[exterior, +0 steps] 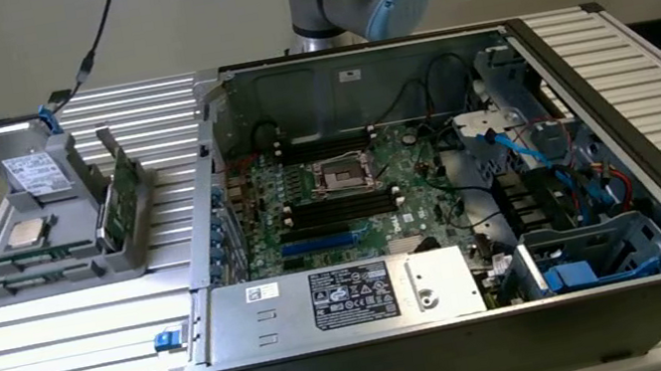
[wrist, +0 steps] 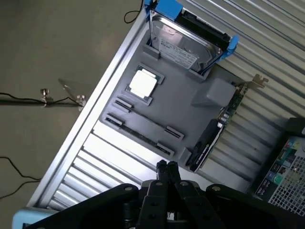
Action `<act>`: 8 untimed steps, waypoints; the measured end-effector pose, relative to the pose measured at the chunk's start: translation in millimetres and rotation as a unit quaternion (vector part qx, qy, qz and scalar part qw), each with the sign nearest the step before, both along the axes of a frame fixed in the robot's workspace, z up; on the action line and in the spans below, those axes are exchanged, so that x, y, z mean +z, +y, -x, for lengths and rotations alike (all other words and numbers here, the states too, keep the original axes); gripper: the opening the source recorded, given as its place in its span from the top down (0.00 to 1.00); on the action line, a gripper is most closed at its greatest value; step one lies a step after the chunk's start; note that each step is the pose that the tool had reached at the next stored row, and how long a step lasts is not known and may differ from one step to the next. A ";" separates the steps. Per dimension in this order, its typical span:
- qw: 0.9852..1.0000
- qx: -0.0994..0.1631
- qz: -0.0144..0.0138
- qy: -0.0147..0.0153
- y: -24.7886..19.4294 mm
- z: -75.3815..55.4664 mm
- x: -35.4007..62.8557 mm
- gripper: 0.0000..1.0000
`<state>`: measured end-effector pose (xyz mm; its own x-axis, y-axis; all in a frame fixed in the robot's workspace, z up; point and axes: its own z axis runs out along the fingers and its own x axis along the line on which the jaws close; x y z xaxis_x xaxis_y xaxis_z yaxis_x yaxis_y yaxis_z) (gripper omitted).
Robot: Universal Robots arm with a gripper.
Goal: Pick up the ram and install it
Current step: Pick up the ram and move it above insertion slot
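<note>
Slatted metal table [exterior: 61,341] over grey floor [wrist: 43,43], end effector [wrist: 167,167] clenched empty near the grey tray [wrist: 186,114].

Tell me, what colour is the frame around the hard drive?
The frame is blue, clearest in the wrist view.

parts holder [exterior: 76,271] sits exterior view's left of computer case [exterior: 440,359].

We see a ribbed silver surface [exterior: 61,341] of metal slats. Behind the surface rises a plain beige wall [exterior: 182,19], evenly lit. Beside the surface's edge lies a dull grey-brown floor [wrist: 47,47], with thin black cables [wrist: 19,99] lying across it.
</note>
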<state>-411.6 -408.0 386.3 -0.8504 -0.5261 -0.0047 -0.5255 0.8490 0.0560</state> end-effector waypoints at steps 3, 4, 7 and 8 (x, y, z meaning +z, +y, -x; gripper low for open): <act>1.000 0.027 0.000 0.002 0.0 0.0 -0.8 0.89; 0.999 0.036 0.000 0.002 0.0 0.0 -1.1 0.89; 0.998 0.064 0.000 0.004 0.0 0.0 -2.1 0.89; 0.997 0.073 0.000 0.005 0.0 0.0 -2.4 0.89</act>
<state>-411.7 -408.0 383.9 -0.7652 -0.6438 0.0033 -0.6424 0.7639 0.0618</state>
